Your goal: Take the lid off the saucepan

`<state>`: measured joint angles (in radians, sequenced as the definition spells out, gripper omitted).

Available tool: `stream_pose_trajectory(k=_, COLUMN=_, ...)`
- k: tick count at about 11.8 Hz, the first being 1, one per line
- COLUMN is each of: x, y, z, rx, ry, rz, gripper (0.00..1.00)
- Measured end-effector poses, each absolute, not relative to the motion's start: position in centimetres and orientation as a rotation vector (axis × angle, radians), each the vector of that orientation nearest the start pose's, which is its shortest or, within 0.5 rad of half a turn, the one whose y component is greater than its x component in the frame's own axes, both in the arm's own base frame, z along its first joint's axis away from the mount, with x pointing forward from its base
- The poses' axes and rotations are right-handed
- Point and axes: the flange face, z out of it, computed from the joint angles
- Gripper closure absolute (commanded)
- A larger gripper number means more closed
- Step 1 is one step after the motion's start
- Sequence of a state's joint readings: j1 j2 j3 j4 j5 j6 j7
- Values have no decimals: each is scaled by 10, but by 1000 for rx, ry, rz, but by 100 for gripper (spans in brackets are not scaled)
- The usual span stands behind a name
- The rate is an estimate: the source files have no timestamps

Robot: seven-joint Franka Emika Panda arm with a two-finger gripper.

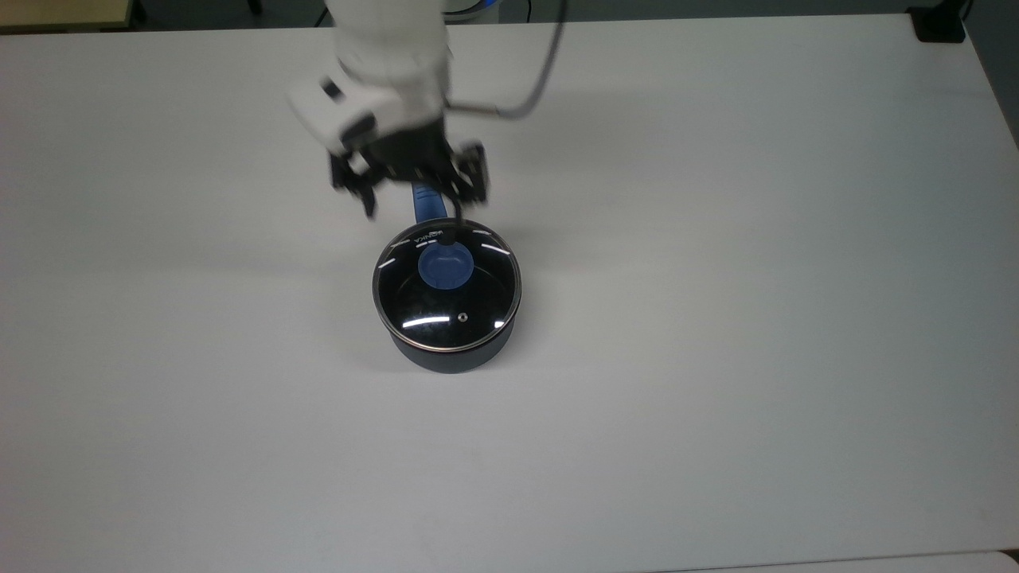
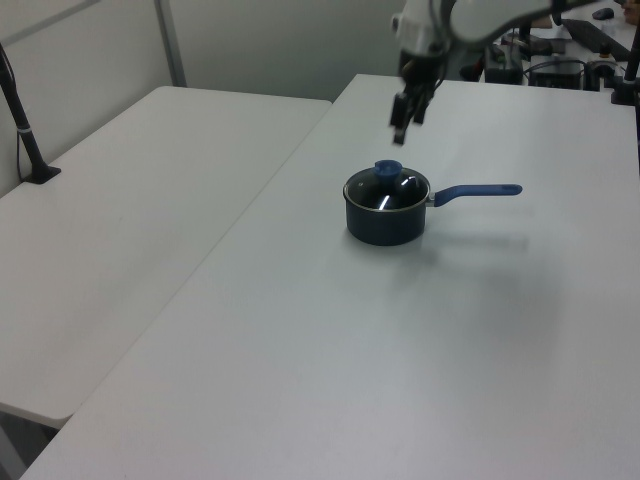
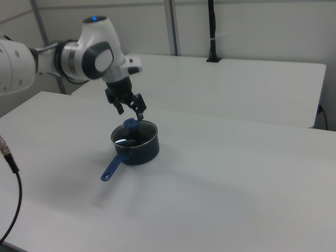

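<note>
The gripper is hovering above the saucepan, fingers spread apart and holding nothing. The lid is sitting on the saucepan.

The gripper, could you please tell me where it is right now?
In the left view, the open black two-finger gripper hangs in the air above the blue-knobbed clear glass lid.

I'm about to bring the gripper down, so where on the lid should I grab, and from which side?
Grip the blue knob at the centre of the lid, coming straight down from above. The lid is a flat glass disc seated flush on the saucepan, so its rim offers no hold, while the knob stands proud. The open gripper hangs above, offset toward the handle.
</note>
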<state>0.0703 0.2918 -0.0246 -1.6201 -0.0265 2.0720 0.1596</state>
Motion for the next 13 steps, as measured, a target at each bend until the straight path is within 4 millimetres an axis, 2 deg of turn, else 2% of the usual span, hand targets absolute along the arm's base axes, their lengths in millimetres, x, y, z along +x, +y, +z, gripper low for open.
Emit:
stream_pose_trajectory(k=1, x=672, y=38, z=451, rx=-3130, ry=216, rz=-278, gripper=0)
stream_pose_trajectory(k=2, x=678, y=40, z=440, rx=-3124, ry=259, rz=-282, gripper=0)
stream_pose_trajectory(k=4, x=682, y=40, z=435, rx=-3113, ry=338, rz=-277, gripper=0)
stream_pose_trajectory(k=6, x=685, y=45, z=425, rx=-3109, ry=340, rz=-285, gripper=0)
stream_pose_trajectory(k=7, x=686, y=48, z=421, rx=-3110, ry=334, rz=-283, gripper=12)
stream_pose_trajectory(k=8, x=686, y=55, z=416, rx=-3111, ry=321, rz=-272, gripper=29)
stream_pose_trajectory(k=11, x=686, y=63, z=412, rx=-3111, ry=306, rz=-262, gripper=46)
stream_pose_trajectory(k=13, x=688, y=61, z=416, rx=-3108, ry=311, rz=-276, gripper=51)
